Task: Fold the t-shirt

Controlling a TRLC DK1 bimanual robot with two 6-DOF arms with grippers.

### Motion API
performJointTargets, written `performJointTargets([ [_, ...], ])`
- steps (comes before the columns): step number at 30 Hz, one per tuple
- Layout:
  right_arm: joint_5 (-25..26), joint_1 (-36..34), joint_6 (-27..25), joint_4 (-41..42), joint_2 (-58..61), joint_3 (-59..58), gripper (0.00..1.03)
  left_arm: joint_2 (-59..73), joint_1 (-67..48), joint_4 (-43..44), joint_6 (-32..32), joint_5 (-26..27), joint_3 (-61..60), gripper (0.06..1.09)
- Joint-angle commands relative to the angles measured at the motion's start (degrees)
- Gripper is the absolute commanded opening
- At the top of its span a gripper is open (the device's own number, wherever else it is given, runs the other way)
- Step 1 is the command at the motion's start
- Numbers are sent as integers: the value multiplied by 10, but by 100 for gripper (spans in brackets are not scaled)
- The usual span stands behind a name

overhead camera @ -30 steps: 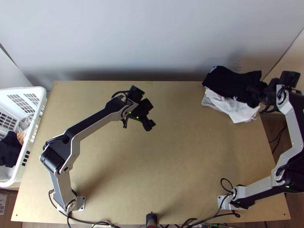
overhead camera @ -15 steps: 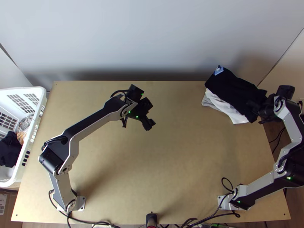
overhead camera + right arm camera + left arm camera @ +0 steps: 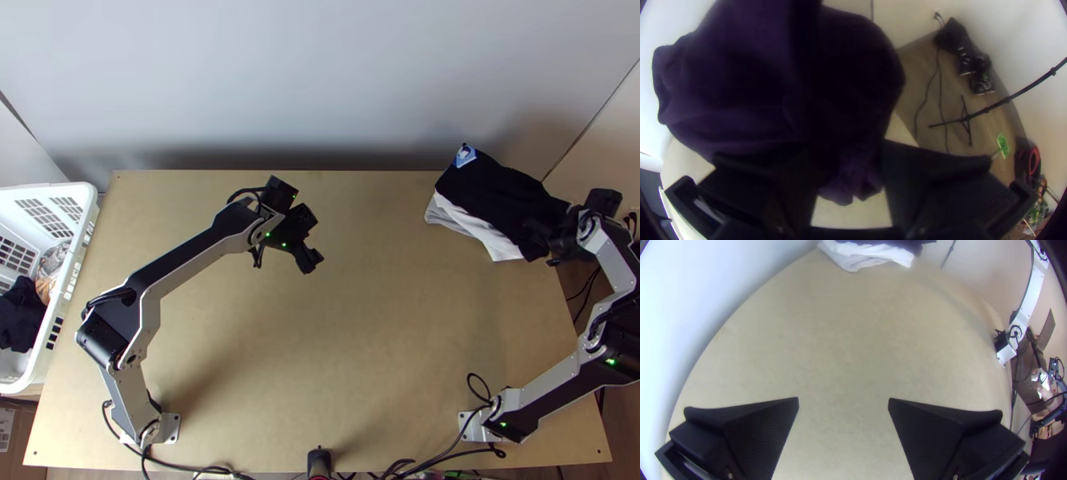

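Observation:
The dark t-shirt [image 3: 500, 192] lies bunched, loosely spread, over a white cloth [image 3: 468, 222] at the table's back right corner. My right gripper [image 3: 550, 238] is at its right end; in the right wrist view the dark fabric [image 3: 742, 89] covers part of one finger, and some hangs between the parted fingers of that gripper [image 3: 849, 155]. My left gripper [image 3: 310, 262] hangs over the back middle of the table, well left of the pile; seen from its wrist, the gripper [image 3: 843, 400] is open with bare wood between its fingers.
A white laundry basket [image 3: 76, 264] with clothes inside stands at the table's left edge. The wall [image 3: 320, 80] rises behind the table. Bare tabletop [image 3: 360, 344] stretches between the two arms.
My right gripper has moved toward the near side and slightly right. The dark t-shirt has shifted right and nearer, its blue-and-white patch more visible. The left arm has shifted slightly left.

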Motion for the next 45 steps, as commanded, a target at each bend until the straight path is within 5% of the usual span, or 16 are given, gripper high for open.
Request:
performJointTargets([
  [1, -2, -1, -20, 5, -18, 2, 98, -2, 2, 0, 0, 0, -1, 104],
  [14, -5, 56, -20, -66, -200, 78, 98, -1, 5, 1, 1, 0, -6, 104],
  [22, -70, 117, -29, -86, -209, 100, 98, 0, 5, 4, 1, 0, -8, 104],
  [29, -192, 150, -18, -172, -103, 164, 98, -2, 9, 4, 1, 0, -11, 104],
  [45, -204, 150, -8, -188, 139, 333, 98, -14, 17, 9, 2, -1, -33, 104],
])
